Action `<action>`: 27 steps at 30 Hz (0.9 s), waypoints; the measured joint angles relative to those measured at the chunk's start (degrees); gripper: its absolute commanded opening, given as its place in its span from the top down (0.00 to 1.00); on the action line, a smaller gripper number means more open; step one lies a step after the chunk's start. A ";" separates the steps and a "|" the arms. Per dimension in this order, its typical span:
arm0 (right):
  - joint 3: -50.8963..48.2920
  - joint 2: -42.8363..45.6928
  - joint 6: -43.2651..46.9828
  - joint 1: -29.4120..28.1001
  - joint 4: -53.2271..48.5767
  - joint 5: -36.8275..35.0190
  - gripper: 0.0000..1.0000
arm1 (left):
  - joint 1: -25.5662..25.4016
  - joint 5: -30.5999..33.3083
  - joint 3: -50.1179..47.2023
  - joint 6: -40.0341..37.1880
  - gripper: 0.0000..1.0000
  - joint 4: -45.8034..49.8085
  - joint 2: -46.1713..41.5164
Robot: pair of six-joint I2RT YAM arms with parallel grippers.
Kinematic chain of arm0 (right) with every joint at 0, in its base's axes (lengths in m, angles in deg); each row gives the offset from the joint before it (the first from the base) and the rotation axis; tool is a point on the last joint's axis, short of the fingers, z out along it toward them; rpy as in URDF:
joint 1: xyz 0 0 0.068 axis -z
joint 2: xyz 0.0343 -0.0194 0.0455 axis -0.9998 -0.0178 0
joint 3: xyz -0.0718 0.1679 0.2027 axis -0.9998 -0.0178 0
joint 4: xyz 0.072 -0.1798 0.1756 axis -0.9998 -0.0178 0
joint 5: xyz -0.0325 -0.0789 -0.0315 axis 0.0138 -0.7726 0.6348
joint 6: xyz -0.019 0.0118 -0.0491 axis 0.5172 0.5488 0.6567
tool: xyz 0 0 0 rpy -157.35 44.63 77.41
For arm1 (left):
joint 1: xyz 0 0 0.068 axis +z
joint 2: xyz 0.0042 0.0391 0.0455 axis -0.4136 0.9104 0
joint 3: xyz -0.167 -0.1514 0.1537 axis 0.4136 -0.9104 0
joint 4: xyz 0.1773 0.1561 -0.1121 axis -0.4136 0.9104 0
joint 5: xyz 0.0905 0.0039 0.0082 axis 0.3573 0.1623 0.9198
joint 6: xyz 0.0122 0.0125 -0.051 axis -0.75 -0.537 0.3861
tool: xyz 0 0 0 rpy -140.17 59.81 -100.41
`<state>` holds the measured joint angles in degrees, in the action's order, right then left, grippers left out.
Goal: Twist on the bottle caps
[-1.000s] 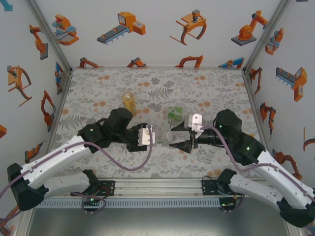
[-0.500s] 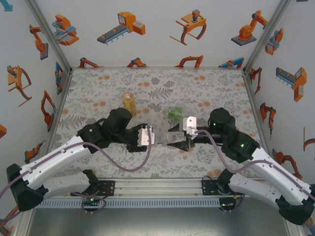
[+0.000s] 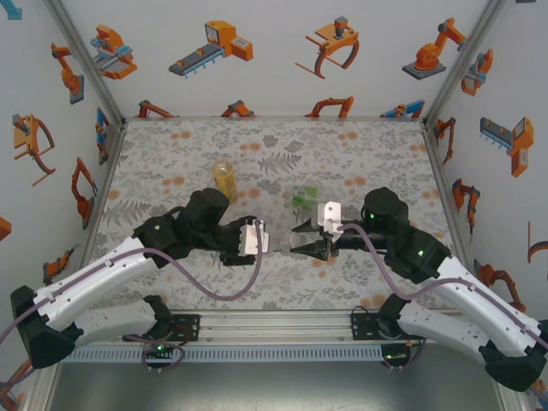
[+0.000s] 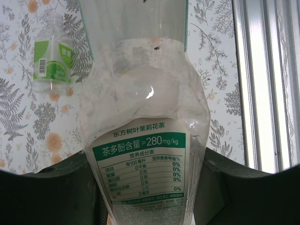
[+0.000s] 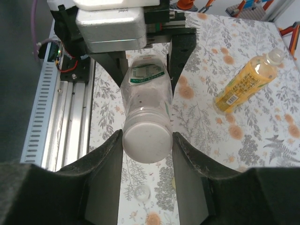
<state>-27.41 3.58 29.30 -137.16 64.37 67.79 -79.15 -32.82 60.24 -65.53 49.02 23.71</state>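
Note:
My left gripper (image 3: pixel 267 240) (image 4: pixel 147 187) is shut on a clear empty bottle (image 4: pixel 145 103) (image 5: pixel 144 89) with a green and white label, holding it tilted above the mat with its neck pointing right. The white bottle cap (image 5: pixel 146 142) sits on the bottle's mouth. My right gripper (image 3: pixel 304 246) (image 5: pixel 147 146) faces the left one, and its two dark fingers press on either side of that cap. A yellow tea bottle (image 3: pixel 224 177) (image 5: pixel 247 80) lies on the mat with a pale cap (image 5: pixel 277 55) on its neck.
A small green-labelled bottle (image 3: pixel 304 199) (image 4: pixel 52 57) lies on the floral mat (image 3: pixel 360 163) behind the grippers. A small clear round piece (image 5: pixel 142 192) lies on the mat under the right gripper. The aluminium rail (image 3: pixel 274 325) runs along the near edge, and printed walls close in three sides.
My right gripper has moved left toward the held bottle and its fingers have come around the white cap. The left arm and the bottle have stayed in place.

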 measured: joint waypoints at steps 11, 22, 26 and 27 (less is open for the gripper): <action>-0.57 -0.24 -20.79 -0.28 1.92 -7.89 1.00 | 0.07 1.92 0.00 0.72 1.00 -0.09 -0.02; -1.07 -0.90 -43.95 -0.39 2.34 -16.28 1.00 | 0.37 4.48 0.00 1.14 1.00 -0.24 -0.02; -0.35 -1.29 -47.95 -0.39 1.40 -18.23 0.61 | 0.37 5.16 0.00 1.29 1.00 -0.68 0.02; 0.00 -1.51 -48.65 -0.39 0.98 -18.69 0.53 | 0.37 5.35 0.00 1.38 1.00 -0.81 0.02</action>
<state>-27.41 2.07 -19.35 -137.56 65.35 49.10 -78.78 -27.46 60.24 -64.15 48.21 23.73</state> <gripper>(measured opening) 0.407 0.537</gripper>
